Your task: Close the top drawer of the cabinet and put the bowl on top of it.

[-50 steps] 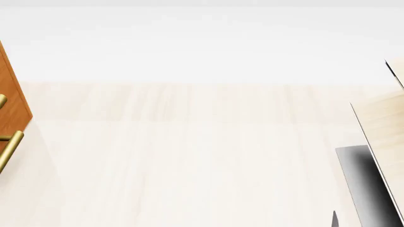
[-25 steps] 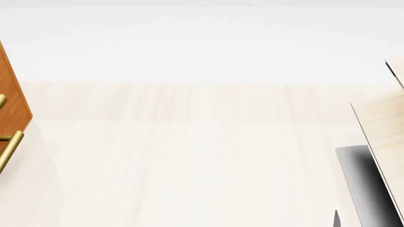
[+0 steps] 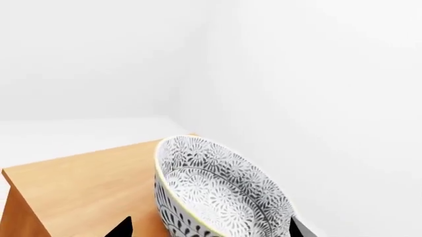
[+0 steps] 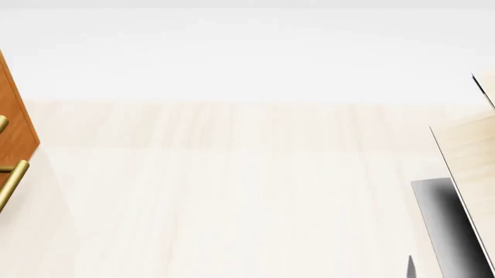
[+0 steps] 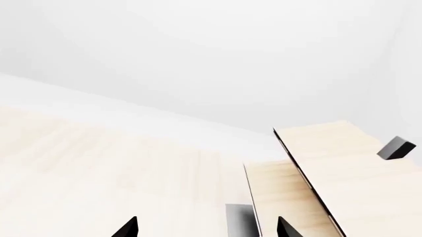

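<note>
In the left wrist view the bowl (image 3: 218,192), white with a dense grey floral pattern, lies over the far corner of the orange-brown cabinet top (image 3: 79,182). It looks tilted from this camera. My left gripper (image 3: 207,231) is open, its dark fingertips (image 3: 122,228) spread wide to either side of the bowl's near part. The right gripper (image 5: 205,230) is open over pale floor and holds nothing. The head view catches only the cabinet's front edge (image 4: 17,119) with two brass handles (image 4: 13,180) at the far left. From here I cannot tell how the top drawer stands.
A pale plywood structure (image 4: 468,156) with a grey-black base (image 4: 444,220) stands at the right, also in the right wrist view as plywood structure (image 5: 329,168). A small dark block (image 5: 398,148) sits on it. Pale floor (image 4: 232,191) and a white wall lie ahead.
</note>
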Available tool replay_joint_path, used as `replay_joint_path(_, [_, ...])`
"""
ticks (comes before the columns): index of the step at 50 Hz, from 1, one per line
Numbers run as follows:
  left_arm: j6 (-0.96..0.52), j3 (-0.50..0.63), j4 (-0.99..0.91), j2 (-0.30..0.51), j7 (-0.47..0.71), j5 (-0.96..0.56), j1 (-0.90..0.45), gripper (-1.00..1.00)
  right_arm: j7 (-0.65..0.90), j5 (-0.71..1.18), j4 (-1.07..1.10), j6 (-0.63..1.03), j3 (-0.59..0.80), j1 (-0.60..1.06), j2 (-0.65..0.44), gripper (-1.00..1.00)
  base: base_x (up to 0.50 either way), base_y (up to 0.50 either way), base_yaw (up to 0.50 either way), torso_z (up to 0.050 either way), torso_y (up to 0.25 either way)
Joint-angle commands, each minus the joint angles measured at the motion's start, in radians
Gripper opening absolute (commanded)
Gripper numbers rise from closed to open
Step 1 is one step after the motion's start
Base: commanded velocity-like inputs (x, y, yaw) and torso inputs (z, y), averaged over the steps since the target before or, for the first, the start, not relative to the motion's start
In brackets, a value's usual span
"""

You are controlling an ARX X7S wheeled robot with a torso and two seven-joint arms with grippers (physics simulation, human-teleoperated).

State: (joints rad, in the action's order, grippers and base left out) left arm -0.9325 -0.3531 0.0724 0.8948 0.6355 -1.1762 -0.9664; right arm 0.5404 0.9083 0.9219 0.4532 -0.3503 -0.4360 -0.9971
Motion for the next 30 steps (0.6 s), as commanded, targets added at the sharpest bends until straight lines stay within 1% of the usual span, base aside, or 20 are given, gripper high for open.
replay_joint_path(1, [-0.01, -0.055, -0.081, -0.002, -0.018, -0.054, 0.041, 1.0, -0.031, 0.009, 0.003, -0.017, 0.008, 0.013, 0.002, 1.0, 0.0, 0.0, 0.0, 0.0, 0.0])
replay_joint_path(10, [-0.044, -0.081, -0.165, 0.007, 0.012, -0.112, 0.052, 1.0, -0.038, 0.0, 0.001, -0.023, 0.008, 0.006, 0.008, 1.0, 0.0, 0.0, 0.0, 0.0, 0.0])
replay_joint_path(14, [-0.061, -0.092, -0.236, 0.019, 0.042, -0.131, 0.064, 1.0, -0.038, -0.009, -0.001, -0.025, 0.023, 0.013, 0.012, 1.0, 0.0, 0.0, 0.0, 0.0, 0.0])
replay_joint_path(19, [-0.086, -0.147, -0.305, 0.037, 0.062, -0.177, 0.105, 1.0, -0.04, -0.008, 0.002, -0.025, 0.018, 0.008, 0.01, 1.0, 0.0, 0.0, 0.0, 0.0, 0.0])
replay_joint_path(20, [-0.1, -0.182, -0.341, 0.042, 0.077, -0.211, 0.125, 1.0, -0.042, -0.012, -0.001, -0.027, 0.023, 0.011, 0.011, 1.0, 0.0, 0.0, 0.0, 0.0, 0.0])
replay_joint_path(22, [-0.116, -0.213, -0.376, 0.047, 0.094, -0.238, 0.149, 1.0, -0.04, -0.009, -0.002, -0.026, 0.025, 0.015, 0.01, 1.0, 0.0, 0.0, 0.0, 0.0, 0.0])
replay_joint_path(28, [-0.157, -0.306, -0.449, 0.047, 0.154, -0.338, 0.209, 1.0, -0.033, 0.001, 0.007, -0.019, 0.025, 0.022, 0.002, 1.0, 0.0, 0.0, 0.0, 0.0, 0.0])
replay_joint_path(30, [-0.161, -0.322, -0.467, 0.044, 0.161, -0.355, 0.221, 1.0, -0.028, 0.009, 0.011, -0.015, 0.018, 0.022, -0.003, 1.0, 0.0, 0.0, 0.0, 0.0, 0.0])
